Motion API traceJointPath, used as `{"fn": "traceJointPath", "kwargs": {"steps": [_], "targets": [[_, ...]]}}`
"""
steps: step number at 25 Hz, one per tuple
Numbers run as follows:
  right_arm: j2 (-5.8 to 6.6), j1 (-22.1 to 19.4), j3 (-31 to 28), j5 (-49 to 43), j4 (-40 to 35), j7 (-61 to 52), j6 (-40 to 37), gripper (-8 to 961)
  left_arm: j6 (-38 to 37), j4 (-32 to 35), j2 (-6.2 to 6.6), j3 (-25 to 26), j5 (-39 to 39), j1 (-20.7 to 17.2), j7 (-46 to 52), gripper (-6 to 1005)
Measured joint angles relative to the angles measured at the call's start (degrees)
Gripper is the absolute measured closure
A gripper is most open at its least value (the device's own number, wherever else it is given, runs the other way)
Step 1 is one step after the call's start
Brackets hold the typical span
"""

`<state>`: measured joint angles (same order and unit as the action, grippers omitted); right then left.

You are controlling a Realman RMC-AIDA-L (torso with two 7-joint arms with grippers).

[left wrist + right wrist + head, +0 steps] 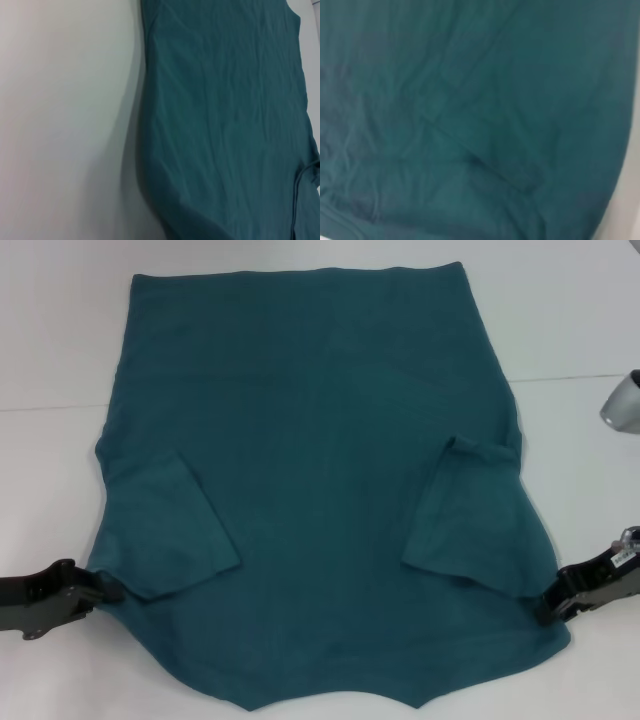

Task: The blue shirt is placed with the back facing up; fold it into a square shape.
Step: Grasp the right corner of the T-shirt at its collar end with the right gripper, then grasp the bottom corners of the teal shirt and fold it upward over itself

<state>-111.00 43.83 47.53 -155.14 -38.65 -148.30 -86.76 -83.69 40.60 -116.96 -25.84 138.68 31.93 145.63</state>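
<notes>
Nearest me, I have the left gripper and the right gripper at the two near shoulder corners of the blue shirt, the left closed on a pinch of its edge, the right still closing, by my reading. The shirt lies flat mid-tabletop, both sleeves already folded inward, hem toward the far edge. I judge the lengthwise fold is starting: next, lift both corners evenly and carry them toward the hem.
</notes>
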Motion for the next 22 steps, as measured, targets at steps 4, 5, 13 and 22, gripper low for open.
{"fn": "traceJointPath", "kwargs": {"steps": [4, 5, 13, 22], "targets": [[-0.27, 0.4, 0.4, 0.3, -0.5, 0.2, -0.4, 575, 0.0, 0.0, -0.03, 0.0, -0.2, -0.1, 0.1, 955], [-0.27, 0.4, 0.3, 0.4, -0.7, 0.3, -0.6, 597, 0.0, 0.0, -0.03, 0.0, -0.2, -0.2, 0.1, 955], [-0.21, 0.5, 0.3, 0.5, -1.4, 0.9, -1.8, 906, -0.2, 0.0, 0.03, 0.0, -0.3, -0.3, 0.1, 955], [1.05, -1.2, 0.4, 0.1, -6.3, 2.0, -10.4, 921, -7.5, 2.2, 0.56, -2.2, 1.7, -0.3, -0.3, 955]]}}
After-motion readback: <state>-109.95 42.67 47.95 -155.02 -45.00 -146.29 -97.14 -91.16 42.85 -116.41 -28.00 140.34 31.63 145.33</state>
